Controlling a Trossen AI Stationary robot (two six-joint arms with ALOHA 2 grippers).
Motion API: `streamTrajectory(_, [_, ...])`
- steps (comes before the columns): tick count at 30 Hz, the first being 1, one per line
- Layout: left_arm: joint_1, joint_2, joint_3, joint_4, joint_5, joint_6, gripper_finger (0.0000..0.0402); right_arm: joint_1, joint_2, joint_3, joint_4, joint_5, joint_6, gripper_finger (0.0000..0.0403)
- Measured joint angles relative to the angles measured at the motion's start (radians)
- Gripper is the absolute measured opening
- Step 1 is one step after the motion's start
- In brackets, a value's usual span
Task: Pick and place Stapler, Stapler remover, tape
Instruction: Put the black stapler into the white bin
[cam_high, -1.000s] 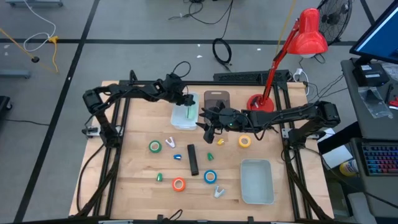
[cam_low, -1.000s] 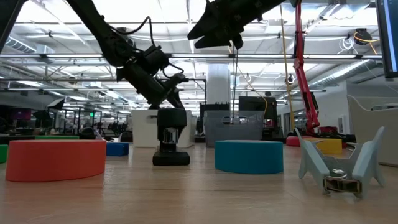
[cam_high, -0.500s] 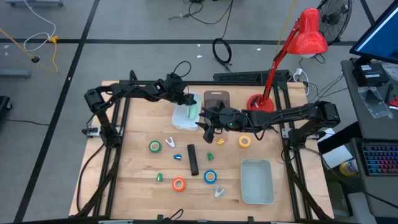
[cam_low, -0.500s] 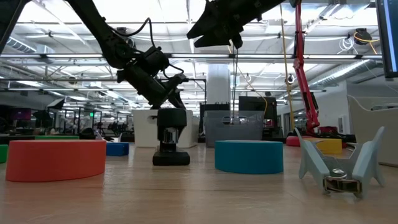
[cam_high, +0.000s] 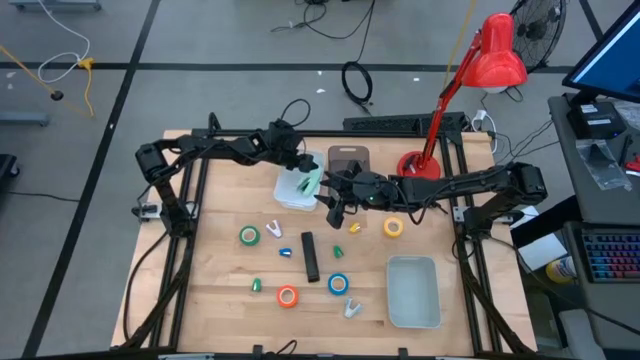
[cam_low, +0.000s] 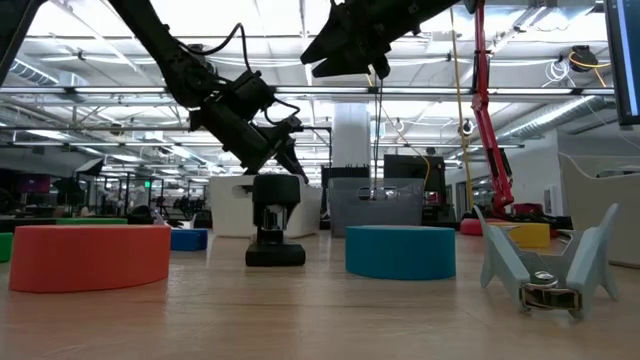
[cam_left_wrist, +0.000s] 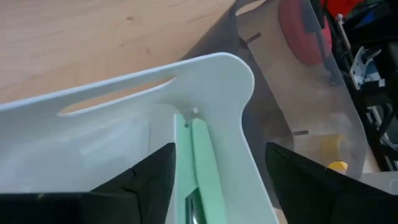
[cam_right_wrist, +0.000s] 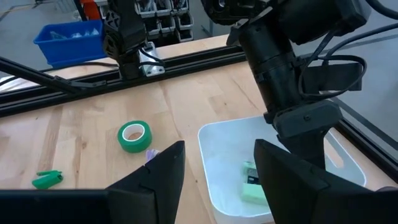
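Observation:
My left gripper (cam_high: 303, 168) hangs open over a white bin (cam_high: 290, 192) at the far middle of the table. A green stapler (cam_left_wrist: 198, 163) lies in the bin between its spread fingers, near the bin's slotted end wall; it also shows in the right wrist view (cam_right_wrist: 254, 188). My right gripper (cam_high: 335, 210) is open and empty, raised just right of the bin. A black stapler (cam_high: 311, 257) lies mid-table. The tape rolls lie flat: green (cam_high: 249, 236), yellow (cam_high: 393, 228), blue (cam_high: 339, 284), orange (cam_high: 288, 296). White staple removers (cam_high: 275, 229) (cam_high: 350, 307) lie among them.
A grey tray (cam_high: 413, 290) sits at the near right. A dark bin (cam_high: 348, 160) and a red desk lamp (cam_high: 430, 130) stand at the far edge. Small green (cam_high: 256, 286), blue (cam_high: 287, 251) and yellow (cam_high: 354, 228) pieces lie scattered mid-table.
My left gripper has shifted slightly toward the table's right over the white bin. The green stapler, upright under the gripper before, now lies tilted in the bin.

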Motion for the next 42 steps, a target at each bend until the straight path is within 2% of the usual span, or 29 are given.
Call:
streamTrajectory(7, [0.028, -0.044, 0.056, -0.092, 0.066, 0.019, 0.0211, 0.0, 0.0, 0.0, 0.0, 0.0, 0.0, 0.0187])
streamTrajectory(11, [0.066, -0.158, 0.115, -0.3, 0.075, 0.088, 0.0191, 0.0, 0.0, 0.0, -0.002, 0.0, 0.0, 0.0187])
streamTrajectory(13, [0.07, -0.234, 0.133, -0.43, 0.063, 0.14, 0.0179, 0.0, 0.0, 0.0, -0.004, 0.0, 0.0, 0.0187])
streamTrajectory(15, [0.051, -0.326, 0.144, -0.487, 0.032, 0.178, 0.0166, 0.0, 0.0, 0.0, -0.005, -0.001, -0.004, 0.0187])
streamTrajectory(17, [0.026, -0.42, 0.145, -0.578, -0.031, 0.208, 0.0153, 0.0, 0.0, 0.0, -0.006, -0.001, -0.016, 0.0187])
streamTrajectory(20, [-0.028, -0.535, 0.144, -0.742, -0.182, 0.219, 0.0135, 0.001, 0.0, 0.0, -0.01, -0.007, -0.023, 0.0187])
streamTrajectory(24, [-0.109, -0.665, 0.14, -0.967, -0.379, 0.171, 0.0115, 0.0, 0.0, 0.0, -0.01, -0.123, -0.021, 0.0187])
streamTrajectory(27, [-0.161, -0.741, 0.1, -1.066, -0.475, 0.094, 0.0102, 0.005, 0.0, 0.0, -0.009, -0.213, -0.01, 0.0187])
streamTrajectory(31, [-0.212, -0.834, -0.007, -1.029, -0.495, 0.023, 0.0091, 0.018, 0.0, 0.0, -0.008, -0.259, 0.029, 0.0187])
streamTrajectory(34, [-0.229, -0.861, -0.116, -0.899, -0.496, -0.013, 0.0092, 0.029, 0.0, 0.0, -0.004, -0.258, 0.034, 0.0185])
streamTrajectory(38, [-0.222, -0.815, -0.262, -0.657, -0.445, -0.002, 0.0093, 0.043, 0.0, 0.0, -0.003, -0.257, 0.064, 0.0181])
streamTrajectory(42, [-0.176, -0.735, -0.331, -0.569, -0.444, -0.049, 0.0093, 0.057, 0.0, 0.0, -0.005, -0.255, 0.092, 0.0178])
